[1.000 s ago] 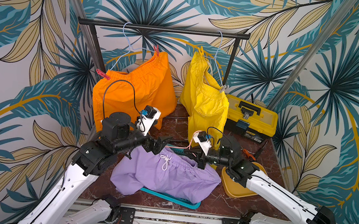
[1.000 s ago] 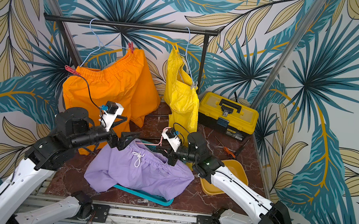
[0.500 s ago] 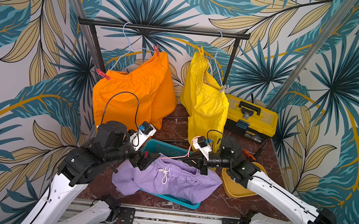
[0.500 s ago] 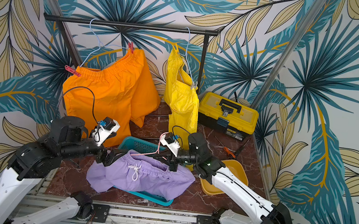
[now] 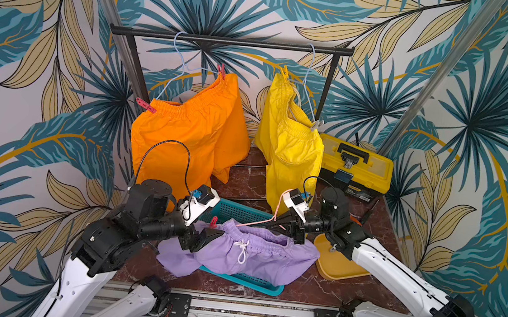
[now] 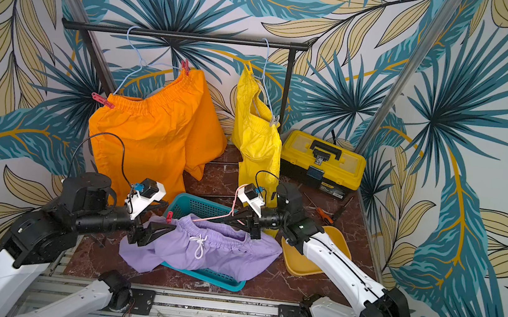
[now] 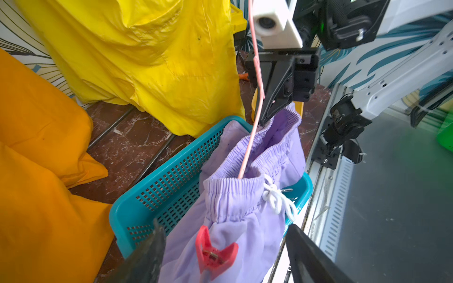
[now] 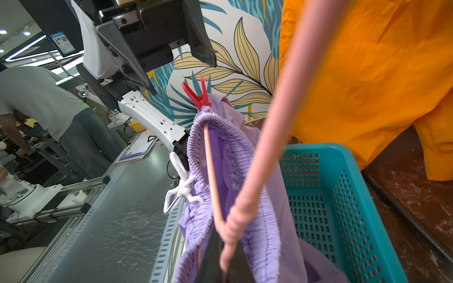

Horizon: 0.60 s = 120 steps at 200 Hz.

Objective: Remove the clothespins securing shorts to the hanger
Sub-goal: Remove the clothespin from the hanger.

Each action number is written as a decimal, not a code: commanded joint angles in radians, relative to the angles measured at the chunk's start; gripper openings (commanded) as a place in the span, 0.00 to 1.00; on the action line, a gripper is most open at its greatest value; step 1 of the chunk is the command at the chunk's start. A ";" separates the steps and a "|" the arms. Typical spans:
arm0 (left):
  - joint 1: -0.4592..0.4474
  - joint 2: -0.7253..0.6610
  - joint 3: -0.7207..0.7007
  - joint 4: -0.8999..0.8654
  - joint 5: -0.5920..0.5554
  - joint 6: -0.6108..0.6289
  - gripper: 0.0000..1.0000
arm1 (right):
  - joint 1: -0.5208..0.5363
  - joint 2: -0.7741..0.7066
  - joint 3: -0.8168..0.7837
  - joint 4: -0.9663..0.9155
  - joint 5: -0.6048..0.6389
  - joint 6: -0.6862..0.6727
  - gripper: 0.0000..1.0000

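Note:
The lilac shorts [image 5: 254,257] hang from a pink hanger [image 5: 255,224] over the teal basket. My right gripper [image 5: 272,225] is shut on the hanger's twisted neck [image 8: 232,220]. A red clothespin [image 7: 213,252] pinches the waistband's left end [image 5: 213,222]. My left gripper [image 7: 224,225] is open, one finger on each side of that clothespin without touching it. On the rail behind, the orange shorts [image 5: 182,144] carry two red pins [image 5: 145,105], and the yellow shorts [image 5: 289,150] carry a yellow pin [image 5: 285,71] and a pale one [image 5: 316,124].
A teal basket [image 5: 233,210] sits under the lilac shorts. A yellow toolbox [image 5: 354,167] stands at the back right and a yellow tray [image 5: 338,266] lies under my right arm. The black rail [image 5: 227,40] spans the back. A person [image 8: 44,103] stands beyond the bench.
My left arm came down and toward the front, and the lilac shorts shifted, uncovering the basket's back. My left gripper's jaws have narrowed around the red clothespin.

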 commanded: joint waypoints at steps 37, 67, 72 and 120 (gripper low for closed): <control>0.005 0.011 -0.036 -0.004 0.049 0.020 0.67 | -0.005 0.007 0.003 0.098 -0.096 0.058 0.00; 0.004 0.016 -0.038 -0.003 0.023 0.020 0.67 | -0.005 0.005 0.012 0.094 -0.121 0.064 0.00; 0.004 0.017 -0.038 -0.004 0.016 0.020 0.67 | -0.006 0.002 0.010 0.095 -0.123 0.064 0.00; 0.003 0.008 -0.028 -0.003 0.027 0.018 0.43 | -0.005 -0.004 0.004 0.067 -0.110 0.046 0.00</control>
